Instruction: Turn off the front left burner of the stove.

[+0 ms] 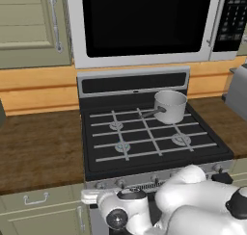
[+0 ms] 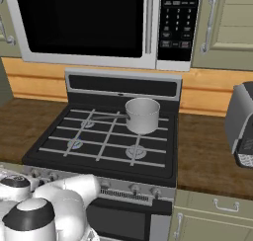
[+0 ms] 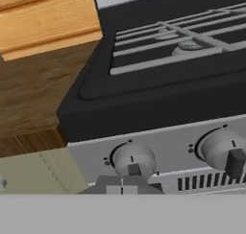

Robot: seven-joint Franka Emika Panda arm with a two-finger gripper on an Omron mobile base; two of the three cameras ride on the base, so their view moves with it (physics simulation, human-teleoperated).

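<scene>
Down at the silver knob strip, the stove (image 1: 154, 133) faces us, front left burner (image 1: 122, 146) faintly blue near its front edge. The gripper (image 3: 182, 167) is closed, its fingers (image 3: 134, 169) at the leftmost knob (image 3: 133, 158). Wooden counter (image 1: 38, 147) alongside, saucepan (image 1: 170, 106) behind.

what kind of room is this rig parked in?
A simulated home kitchen, by the look of it. A black gas stove with grey grates carries a steel saucepan, a microwave hangs above it, and wooden counters with pale cabinets flank it.
</scene>
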